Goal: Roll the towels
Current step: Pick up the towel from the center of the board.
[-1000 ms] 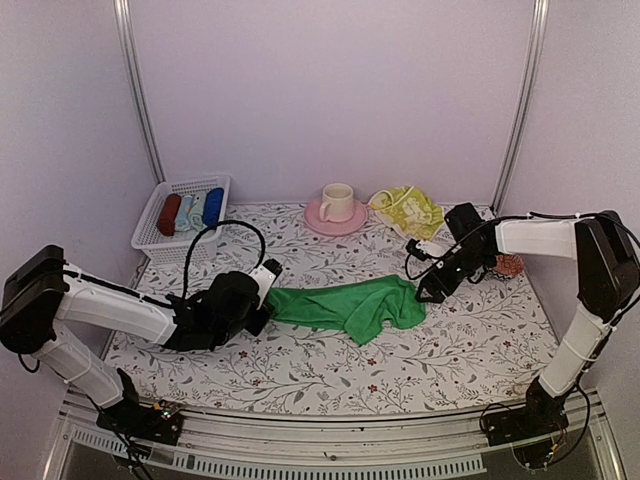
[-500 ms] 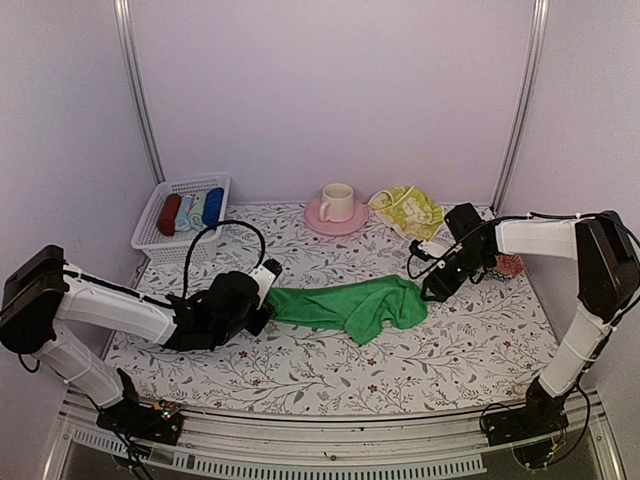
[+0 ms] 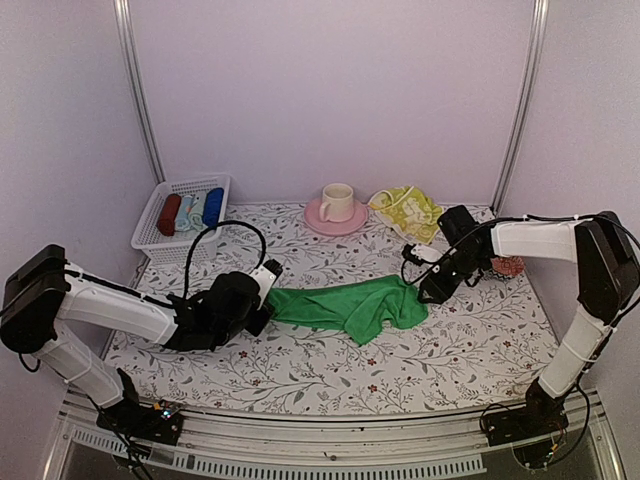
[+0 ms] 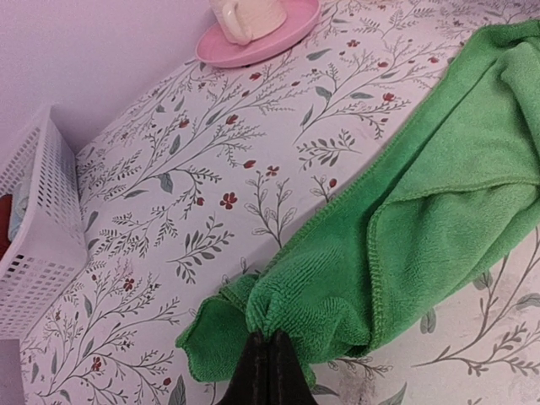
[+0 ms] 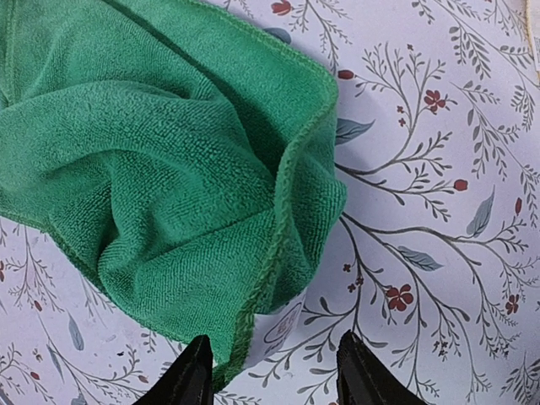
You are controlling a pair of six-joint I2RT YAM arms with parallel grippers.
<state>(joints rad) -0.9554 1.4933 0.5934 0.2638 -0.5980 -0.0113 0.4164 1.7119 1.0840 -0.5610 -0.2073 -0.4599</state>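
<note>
Left jaws were clamped on a corner of the green towel (image 3: 350, 305), lying on the surface (image 3: 300, 370). Right jaws stood open astride its opposite edge

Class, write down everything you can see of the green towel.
The green towel is plain bright green, a fuzzy terry-like cloth with a stitched hem. It lies crumpled and partly folded over itself in the middle of the flowered table. The left claw is shut on its bunched left corner. The open right claw straddles its right edge.
</note>
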